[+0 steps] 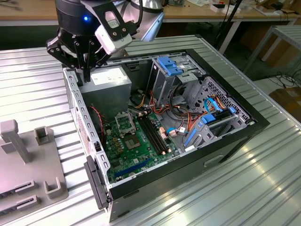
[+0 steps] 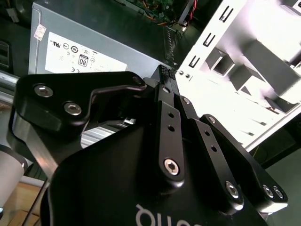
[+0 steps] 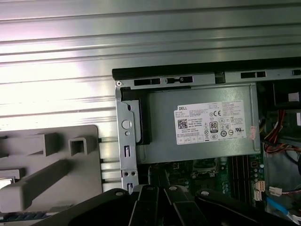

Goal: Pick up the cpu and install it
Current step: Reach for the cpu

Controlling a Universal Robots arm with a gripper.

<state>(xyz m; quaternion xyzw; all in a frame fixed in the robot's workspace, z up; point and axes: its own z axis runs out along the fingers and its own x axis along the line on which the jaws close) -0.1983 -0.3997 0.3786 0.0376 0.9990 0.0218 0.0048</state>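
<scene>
Grey fixture point(image 1: 21, 165): set on the ribbed desk point(image 1: 244, 188) at the exterior view's near left, beside the open case. A small pale square at its edge in the first wrist view is taken to be the cpu point(image 3: 3, 182), though this cannot be told for sure.
Dark square: the empty cpu socket, open on the board in the near part of the case. It could be mistaken for the cpu.
Socket point(image 1: 123, 123): that dark square, with its raised metal load plate just beyond. No silver top is seen in it, so the install is judged not done. Its contacts could be bent by a tilted or turned chip.
Case wall point(image 1: 75, 106): silver sheet along the exterior view's left side of the case.
Power supply point(image 1: 110, 82): grey box at the far left inside the case.
Gripper point(image 1: 87, 73): hung over the power supply's left edge, close to the case wall and well apart from the fixture. Its fingers are drawn together and nothing is seen between them.
Risk: a straight descent from here is judged likely to strike the wall or the power supply. While the fingers are closed, no chip could be taken.
</scene>
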